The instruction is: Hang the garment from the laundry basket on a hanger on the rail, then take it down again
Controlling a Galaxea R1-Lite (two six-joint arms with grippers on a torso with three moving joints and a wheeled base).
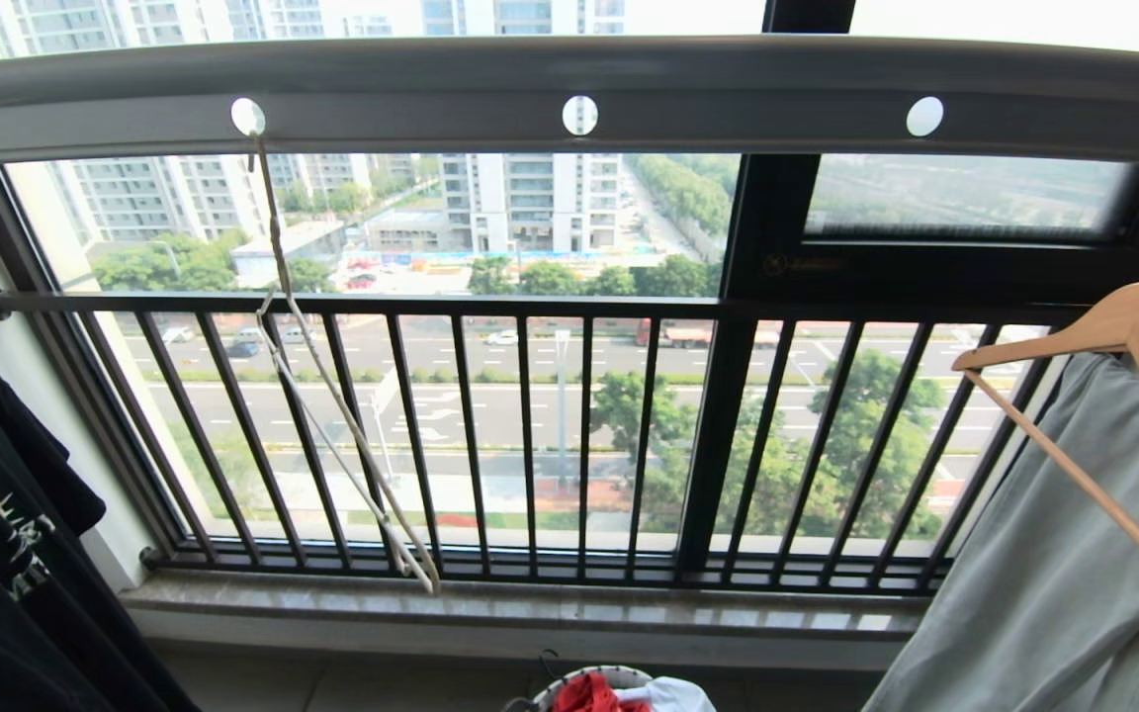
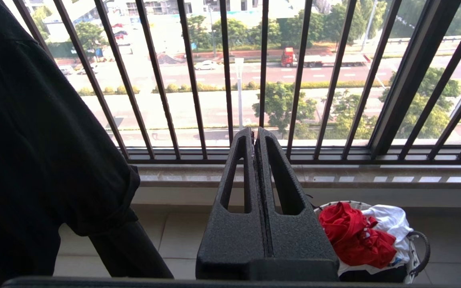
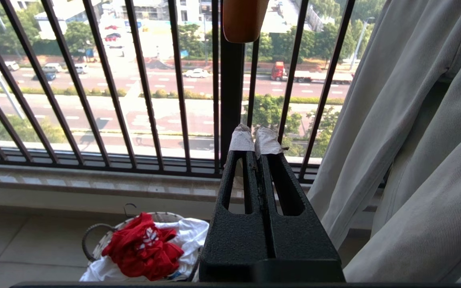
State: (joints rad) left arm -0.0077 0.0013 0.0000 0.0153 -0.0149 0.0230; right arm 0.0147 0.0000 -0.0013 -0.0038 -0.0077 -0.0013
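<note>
Rail (image 1: 569, 94) across the top of the head view, broad and grey, three round holes showing in a row plus a darker one near its left end. Hanger (image 1: 347, 396) hooked through the leftmost bright hole, thin and cream-white, dangling slantwise, bare, its lower end down by the sill (image 1: 530, 608). Railing (image 1: 550, 435) of thin black bars behind, street and towers beyond the glass.

Basket (image 1: 619, 676) on the floor below the sill, only its rim showing at the bottom edge of the head view. Garment (image 3: 144, 250) crumpled on top inside, red, a scrap of white print visible in the right wrist view but too creased to read. White cloth (image 3: 186, 234) bunched under and beside the red.

Black shirt (image 1: 6, 534) hanging at the left, pale print on its chest, letters not legible. Grey-green garment (image 1: 1054, 574) at the right on a wood hanger (image 1: 1123, 331). Faint mark on the dark window frame, unreadable.

Left gripper (image 2: 255, 134) pressed closed, fingers together, nothing between them, well above and apart from the basket. Right gripper (image 3: 254, 140) likewise closed and empty-handed, fingertips (image 3: 241, 140) wrapped in pale tape, just beside the grey-green folds. Neither arm in the head view.
</note>
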